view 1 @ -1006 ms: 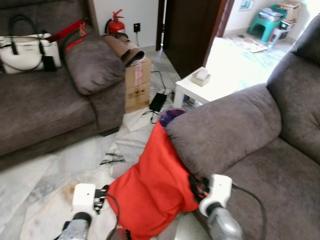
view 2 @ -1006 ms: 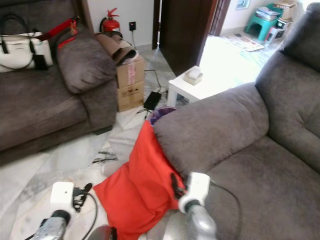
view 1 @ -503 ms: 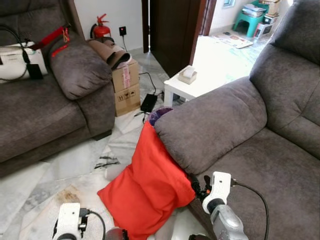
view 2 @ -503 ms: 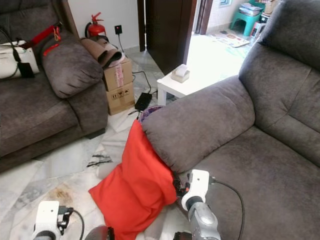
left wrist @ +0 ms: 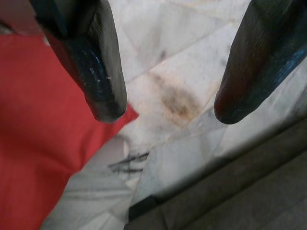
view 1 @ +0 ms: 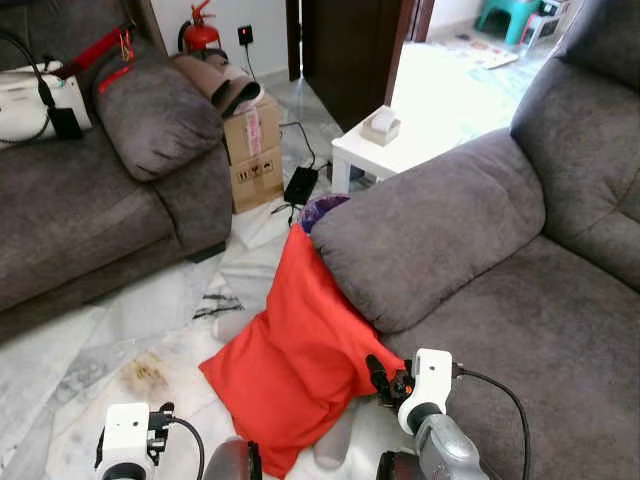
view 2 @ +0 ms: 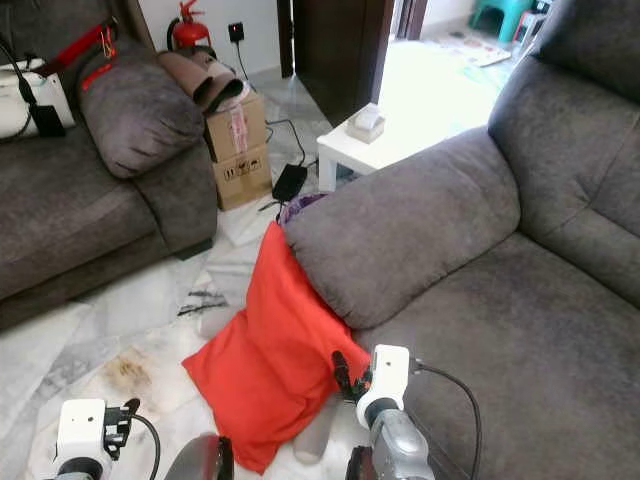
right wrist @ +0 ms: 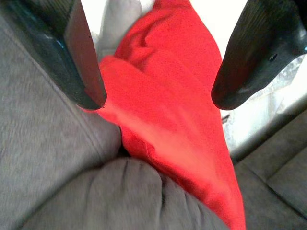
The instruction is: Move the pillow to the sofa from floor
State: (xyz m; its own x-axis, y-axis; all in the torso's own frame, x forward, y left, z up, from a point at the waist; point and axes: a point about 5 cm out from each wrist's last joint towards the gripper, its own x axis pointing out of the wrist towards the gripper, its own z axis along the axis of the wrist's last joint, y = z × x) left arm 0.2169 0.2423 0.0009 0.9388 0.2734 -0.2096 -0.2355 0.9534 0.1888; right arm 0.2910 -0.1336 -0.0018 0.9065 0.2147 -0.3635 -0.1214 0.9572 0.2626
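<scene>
Just ahead of the spread right gripper (right wrist: pixel 153 100): red pillow (view 1: pixel 295 350). Approach step; next, close on its edge.

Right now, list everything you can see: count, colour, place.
pillow: one, red, on the floor, leaning against the near sofa's arm
sofas: two, grey; near one on the right, far one on the left
handbag: one, white, on the far sofa
cardboard boxes: two, brown, beside the far sofa
side table: one, white, behind the near sofa's arm
fire extinguisher: one, red, by the wall
left gripper: open, above the floor
right gripper: open, at the pillow
</scene>
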